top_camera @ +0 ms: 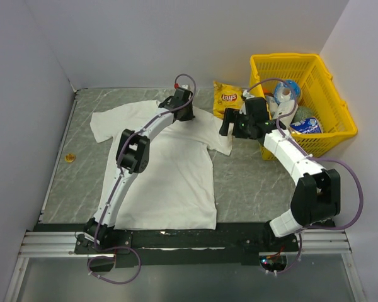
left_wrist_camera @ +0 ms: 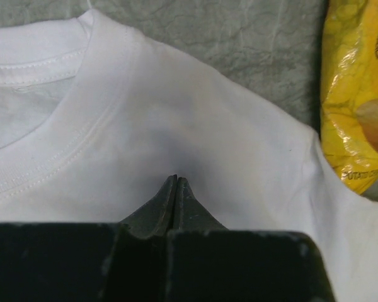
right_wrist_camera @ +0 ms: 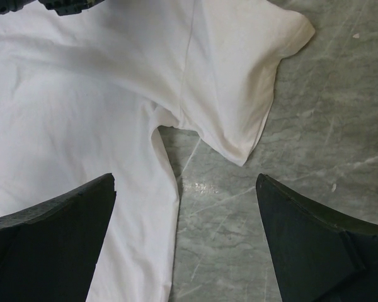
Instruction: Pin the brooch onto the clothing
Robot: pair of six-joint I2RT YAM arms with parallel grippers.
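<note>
Plain white cotton T-shirt (top_camera: pixel 170 170) lies flat mid-desk, neck toward the far edge. Tiny golden-brown brooch (top_camera: pixel 68 158) sits on the bare grey marbled desk (top_camera: pixel 252 182) near its left edge, apart from the shirt. Left gripper (left_wrist_camera: pixel 176 180): jaws pressed together, at the shoulder beside the collar. Right gripper (right_wrist_camera: pixel 186 182): jaws spread wide above the right-edge sleeve.

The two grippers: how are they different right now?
The left gripper has its jaws pressed shut; the right gripper has its jaws spread wide. The left gripper is near the T-shirt's collar; the right gripper is over a sleeve. Both are black and point down at the T-shirt.
</note>
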